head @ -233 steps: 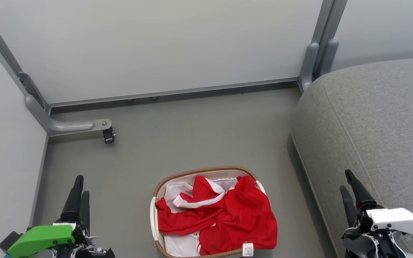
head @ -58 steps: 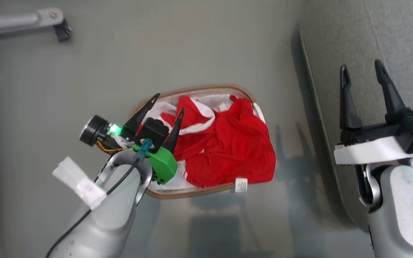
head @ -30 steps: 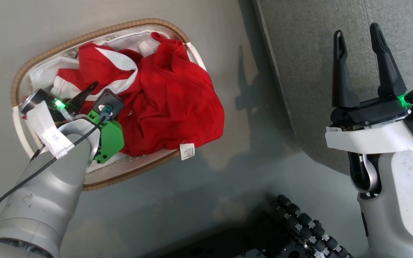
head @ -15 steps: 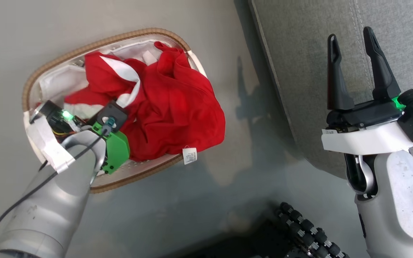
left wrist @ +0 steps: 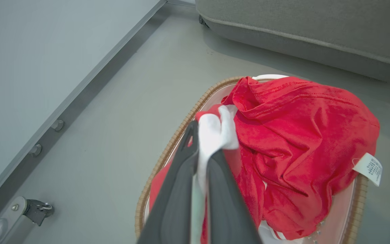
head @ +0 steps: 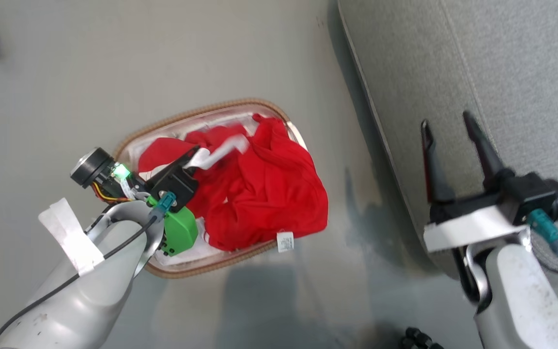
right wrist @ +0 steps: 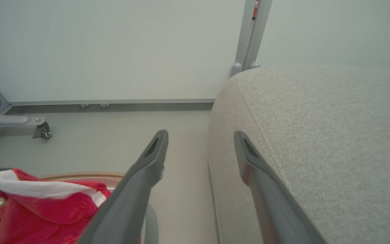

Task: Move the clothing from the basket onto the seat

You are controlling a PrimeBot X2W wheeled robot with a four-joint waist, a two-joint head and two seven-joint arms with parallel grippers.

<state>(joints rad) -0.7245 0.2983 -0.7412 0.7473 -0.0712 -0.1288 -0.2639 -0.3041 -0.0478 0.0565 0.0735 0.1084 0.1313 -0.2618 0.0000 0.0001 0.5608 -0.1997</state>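
The cream basket (head: 196,114) with a brown woven rim stands on the grey floor, holding the bright red clothing (head: 264,194). My left gripper (head: 193,156) hangs over the basket's left part, shut on a white-trimmed fold of the clothing. In the left wrist view that white fold bulges out between my left gripper (left wrist: 204,142) tips, with the red clothing (left wrist: 300,128) and its white tag (left wrist: 367,167) beyond in the basket (left wrist: 168,149). My right gripper (head: 446,121) is open and holds nothing, beside the edge of the grey seat (head: 502,72). The right wrist view has my right gripper (right wrist: 201,135), the seat (right wrist: 317,135) and the clothing (right wrist: 46,206).
A pale wall panel with a metal base rail runs behind the basket. A grey frame foot with a caster (right wrist: 42,130) stands on the floor at the left, caster (left wrist: 37,210) near the wall. A vertical post (right wrist: 249,34) rises behind the seat's corner.
My left gripper went from open among the clothing to shut on the white-trimmed fold and has pulled it up a little. The head camera has shifted. The right gripper stays open.
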